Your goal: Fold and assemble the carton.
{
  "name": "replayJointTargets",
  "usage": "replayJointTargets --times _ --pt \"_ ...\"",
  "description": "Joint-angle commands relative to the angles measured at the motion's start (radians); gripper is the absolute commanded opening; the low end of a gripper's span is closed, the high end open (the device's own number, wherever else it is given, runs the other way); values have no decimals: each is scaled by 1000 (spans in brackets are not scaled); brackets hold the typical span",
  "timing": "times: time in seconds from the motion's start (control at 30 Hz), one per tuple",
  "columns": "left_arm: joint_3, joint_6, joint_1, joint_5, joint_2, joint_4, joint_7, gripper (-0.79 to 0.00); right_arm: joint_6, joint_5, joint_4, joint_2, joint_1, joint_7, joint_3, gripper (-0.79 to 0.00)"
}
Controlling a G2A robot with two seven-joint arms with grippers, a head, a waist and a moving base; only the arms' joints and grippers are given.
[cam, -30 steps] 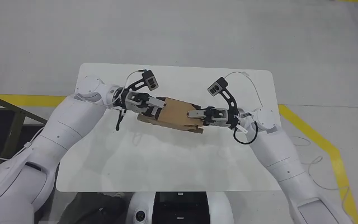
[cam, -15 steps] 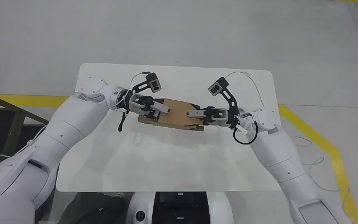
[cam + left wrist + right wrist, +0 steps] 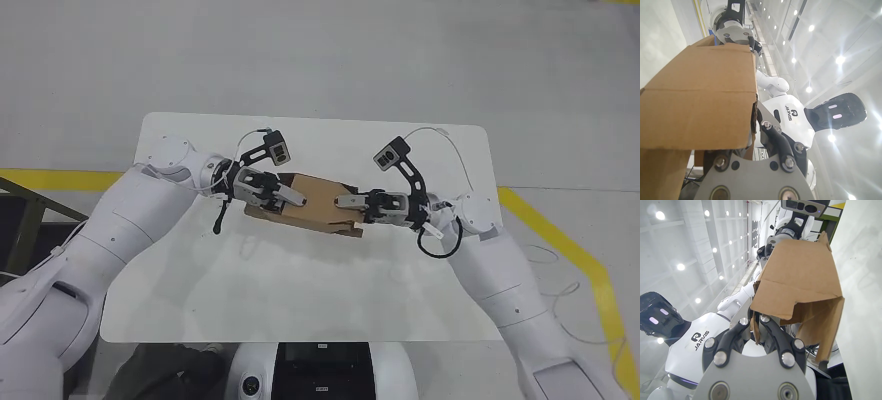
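Carton: a brown corrugated cardboard carton [image 3: 315, 203], partly opened into a shallow sleeve. It lies lengthwise between my 2 arms, over the far half of the white rounded-corner surface [image 3: 300, 290] and about midway across it. Its underside is clear of the surface.

Left claw: the left claw [image 3: 284, 192] sits at the carton's left end. From the left wrist camera I read it [image 3: 753, 130] as pinching a raw cardboard edge. 1 finger [image 3: 772, 132] shows beside the wall, and the other is hidden behind the carton [image 3: 696, 98].

Right claw: the right claw [image 3: 350, 202] is at the opposite end. From the right wrist camera it [image 3: 753, 321] is pressed together on a thin cardboard edge, with 1 finger [image 3: 743, 325] on each side of it.

Flaps: the carton [image 3: 800, 272] is open at the right claw's end. 1 flap hangs loose and bent, and another panel ends in a stepped, notched edge.

Far ends: each wrist camera shows the other claw against the far end of the carton, the right one [image 3: 734, 34] and the left one [image 3: 770, 247].

Surface: the white top [image 3: 857, 275] runs below the carton's long side.

Floor: yellow floor tape [image 3: 60, 180] crosses the grey floor on both sides of the surface.
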Motion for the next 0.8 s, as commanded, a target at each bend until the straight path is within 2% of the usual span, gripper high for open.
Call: replayJointTargets --times 0.0,0.47,0.77 --pt "1 -2 -1 -1 -1 3 0 -785 4 12 -12 1 -5 0 6 0" --pt "0 -48 -2 41 0 37 0 -785 26 -4 -60 8 -36 -27 33 0" --pt "-9 -59 2 68 -11 65 0 -785 54 -41 -137 19 -64 -55 69 0"
